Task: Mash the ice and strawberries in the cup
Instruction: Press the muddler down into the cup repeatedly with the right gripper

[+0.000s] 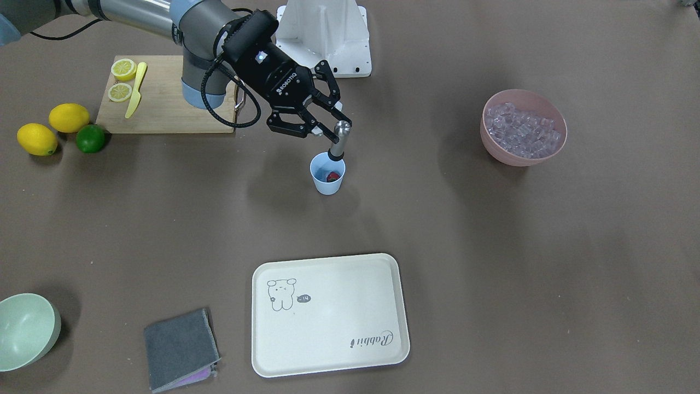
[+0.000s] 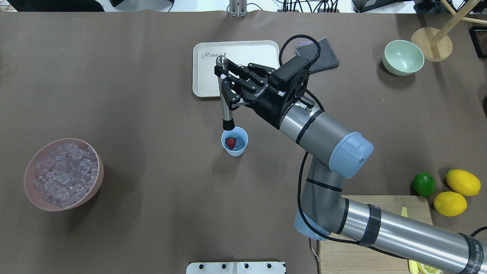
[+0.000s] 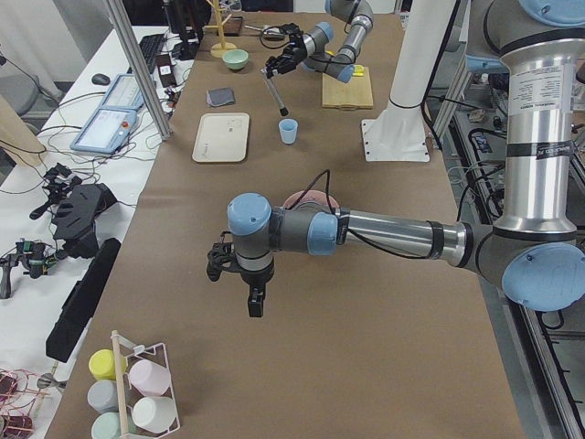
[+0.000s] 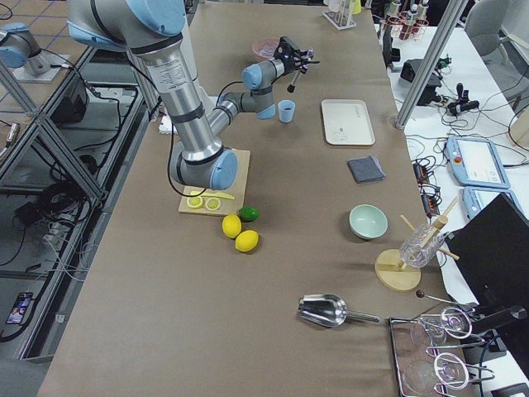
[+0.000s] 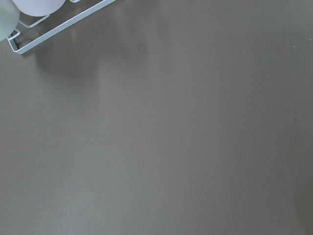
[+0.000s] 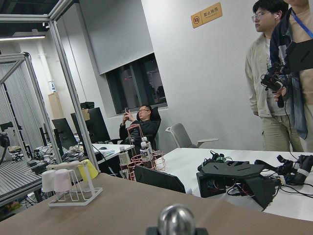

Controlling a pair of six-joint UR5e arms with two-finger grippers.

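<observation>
The light blue cup stands mid-table, also in the overhead view. One red strawberry lies inside it; I see no ice in the cup. The ice fills a pink bowl. My right gripper is shut on a metal muddler, held nearly upright, its black tip just above the cup's rim. The muddler's round top shows in the right wrist view. My left gripper hangs over bare table far from the cup; I cannot tell if it is open.
A cream tray, a grey cloth and a pale green bowl lie on the side across from the robot. A cutting board with lemon halves and a yellow knife, two lemons and a lime sit near the right arm's base.
</observation>
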